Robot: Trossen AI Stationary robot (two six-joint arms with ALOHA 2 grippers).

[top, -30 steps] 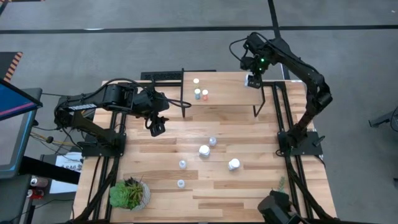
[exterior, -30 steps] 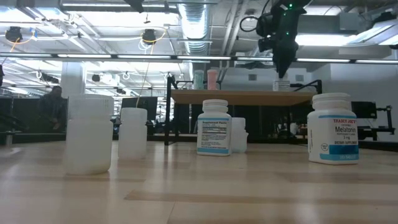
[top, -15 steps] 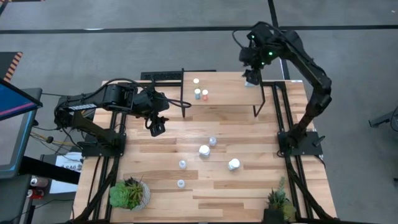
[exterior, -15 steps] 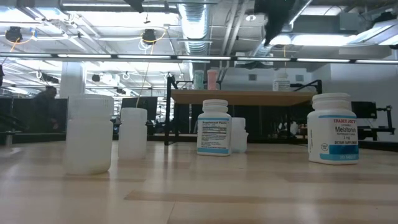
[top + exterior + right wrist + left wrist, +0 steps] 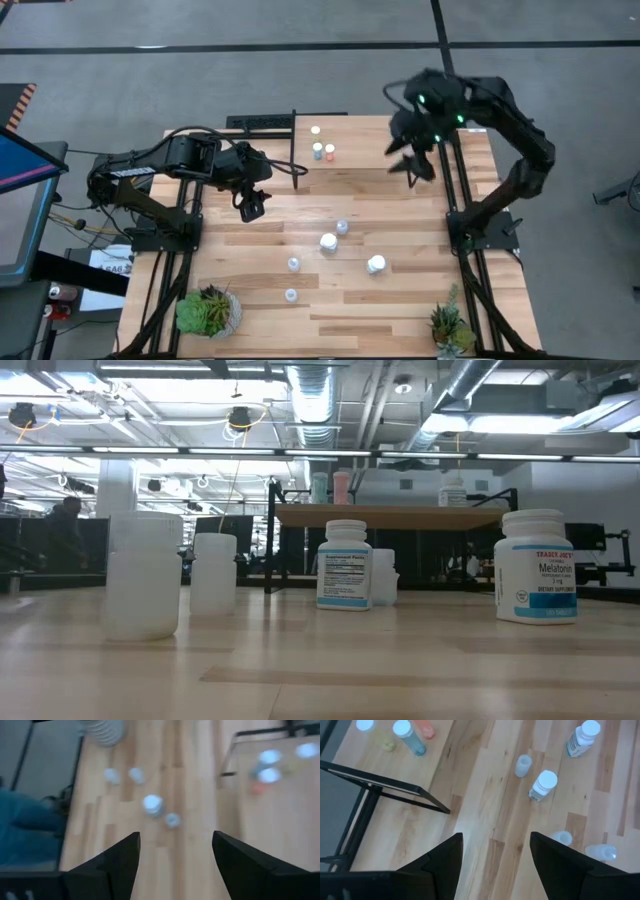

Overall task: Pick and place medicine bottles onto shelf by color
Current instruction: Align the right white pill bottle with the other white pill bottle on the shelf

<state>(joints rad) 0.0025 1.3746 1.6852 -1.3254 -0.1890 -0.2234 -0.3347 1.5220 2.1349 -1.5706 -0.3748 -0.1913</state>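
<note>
The shelf (image 5: 365,160) stands at the table's far side. At its left end are a white-capped bottle (image 5: 315,130), a pale blue one (image 5: 318,151) and an orange one (image 5: 330,152). At its right end stands a white bottle (image 5: 452,491). Several more medicine bottles stand on the table, among them two larger white ones (image 5: 328,242) (image 5: 376,264) and small ones (image 5: 294,264) (image 5: 290,296). My right gripper (image 5: 407,160) (image 5: 175,865) hangs open above the shelf's right part and holds nothing. My left gripper (image 5: 250,205) (image 5: 492,865) hangs open over the table's left, near the shelf's left leg.
Two potted plants stand at the near edge, one on the left (image 5: 208,310) and one on the right (image 5: 448,325). The shelf's left black leg stands beside my left gripper. Bare wood lies between the shelf and the loose bottles.
My right gripper has risen off the white bottle at the shelf's right end, gone out of the low view, swung toward the table's near edge over the shelf and turned. The bottle stays upright on the shelf.
</note>
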